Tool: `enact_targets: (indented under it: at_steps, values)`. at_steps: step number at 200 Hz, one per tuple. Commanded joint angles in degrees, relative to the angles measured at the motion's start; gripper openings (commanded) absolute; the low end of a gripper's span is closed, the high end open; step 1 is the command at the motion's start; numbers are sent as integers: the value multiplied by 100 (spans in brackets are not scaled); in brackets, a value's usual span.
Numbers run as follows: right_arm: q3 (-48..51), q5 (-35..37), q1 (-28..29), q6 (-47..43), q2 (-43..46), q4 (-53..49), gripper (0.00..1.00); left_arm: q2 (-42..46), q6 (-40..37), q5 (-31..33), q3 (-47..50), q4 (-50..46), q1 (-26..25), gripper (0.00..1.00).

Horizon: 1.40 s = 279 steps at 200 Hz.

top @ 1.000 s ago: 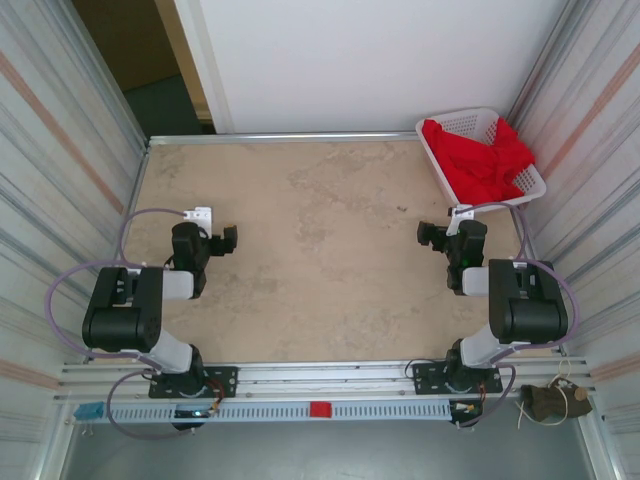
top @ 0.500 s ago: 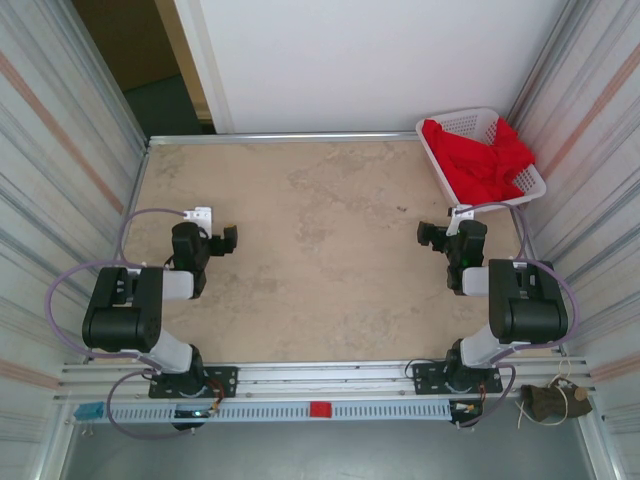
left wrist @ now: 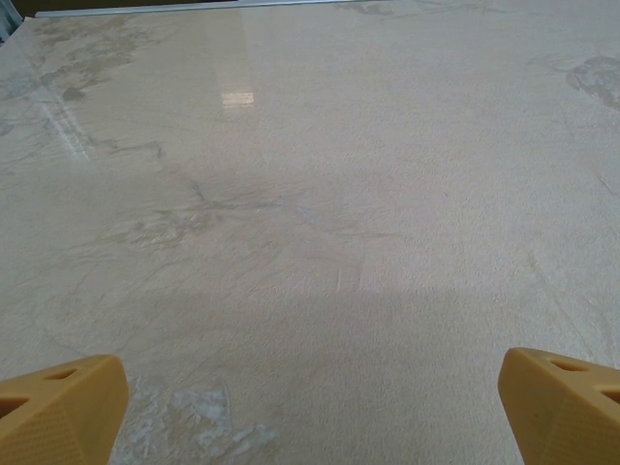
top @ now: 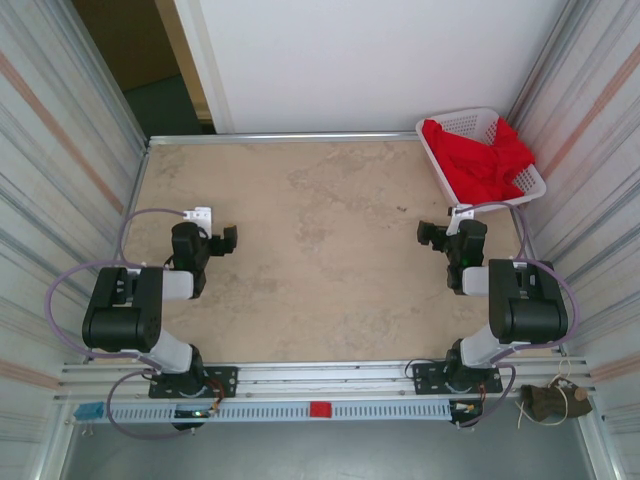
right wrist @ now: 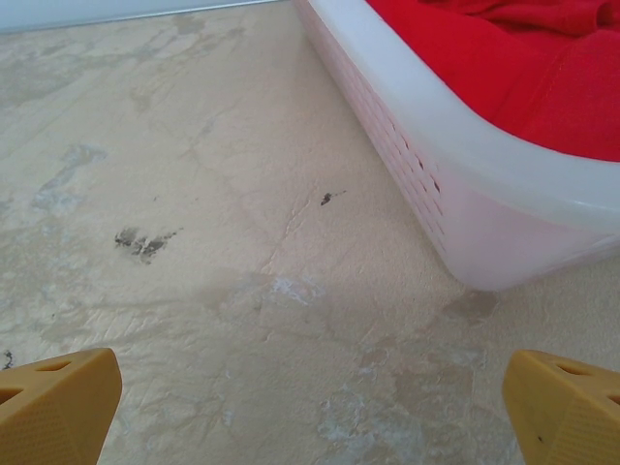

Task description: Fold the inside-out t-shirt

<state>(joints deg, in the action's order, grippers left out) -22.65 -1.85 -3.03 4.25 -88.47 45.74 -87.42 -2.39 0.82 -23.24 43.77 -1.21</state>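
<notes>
The inside-out t-shirt (top: pixel 482 158) is a bright red bundle lying crumpled in a white plastic basket (top: pixel 468 122) at the table's far right corner; its cloth (right wrist: pixel 504 68) fills the basket in the right wrist view. My right gripper (right wrist: pixel 310 412) is open and empty over bare table, just short of the basket's near wall (right wrist: pixel 455 184). From above, the right gripper (top: pixel 432 234) sits below the basket. My left gripper (left wrist: pixel 310 412) is open and empty over the tabletop at the left, where the left gripper (top: pixel 228 240) rests folded back.
The beige stone-patterned tabletop (top: pixel 320 250) is ringed by corrugated metal walls left and right and a white wall behind. A metal rail (top: pixel 320 385) carrying both arm bases runs along the near edge. Dark smudges (right wrist: pixel 145 242) mark the table surface.
</notes>
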Motion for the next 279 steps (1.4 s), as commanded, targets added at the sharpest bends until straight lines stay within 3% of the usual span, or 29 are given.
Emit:
enact_targets:
  at_steps: [1,25,44,74,97,126,159,212,279]
  values:
    - [-77,74,-34,132,114,23,99,196,-77,-58,-27,196,13,96]
    - [-405,528,9,259,1204,-1405,99,890,-173,79,-518,-1237,-116,96]
    - [-902,788,-55,539,1806,-2336,99,1193,-159,163,-720,-1744,-190,96]
    - [-2572,1628,-211,1954,1987,-4827,99,1625,298,296,-1252,-2801,-436,96]
    - [-3637,883,-486,2343,1665,-5779,99,1908,549,432,-1704,-3461,-936,96]
    - [-4919,498,-519,2253,935,-6489,99,1864,822,555,-2323,-4088,-1674,97]
    - [-7011,424,-723,2390,-641,-8039,99,1437,1200,542,-2945,-4513,-2193,99]
    - [-9474,-154,-1200,2596,-3024,-9516,95,644,1680,384,-3557,-4783,-2486,99]
    - [-11165,379,-1260,2691,-4667,-10126,95,-65,1889,226,-3913,-4893,-2684,99]
